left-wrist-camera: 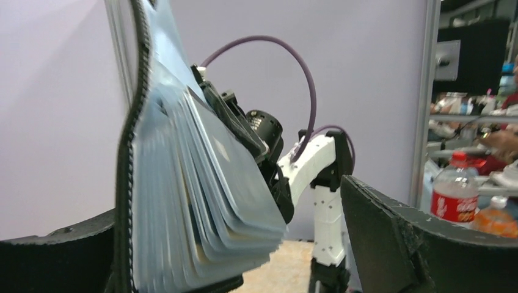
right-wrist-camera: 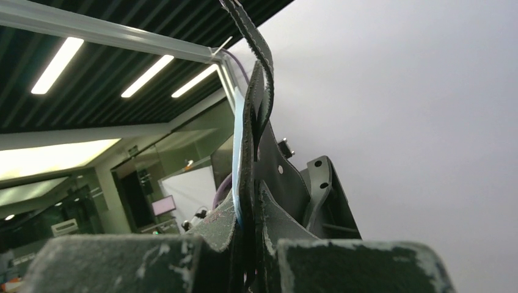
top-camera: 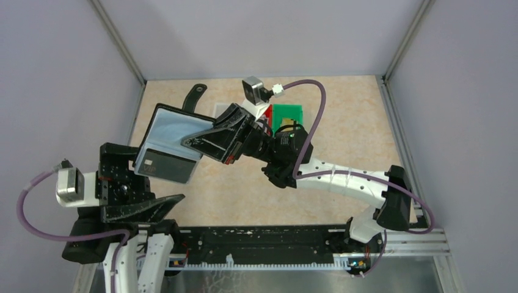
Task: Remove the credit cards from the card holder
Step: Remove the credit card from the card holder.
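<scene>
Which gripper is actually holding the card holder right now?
The right gripper: it is clamped shut on the open card holder, lifting it off the table. The left gripper is wide open, fingers either side, gripping nothing.

A speckled tan table [top-camera: 354, 128] carries a green bin [top-camera: 287, 113] beside a red bin [top-camera: 269, 112].

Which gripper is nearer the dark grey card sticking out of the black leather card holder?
Left. The left gripper holds open jaws either side of the dark grey card; the right gripper is shut on the black card holder farther along.
</scene>
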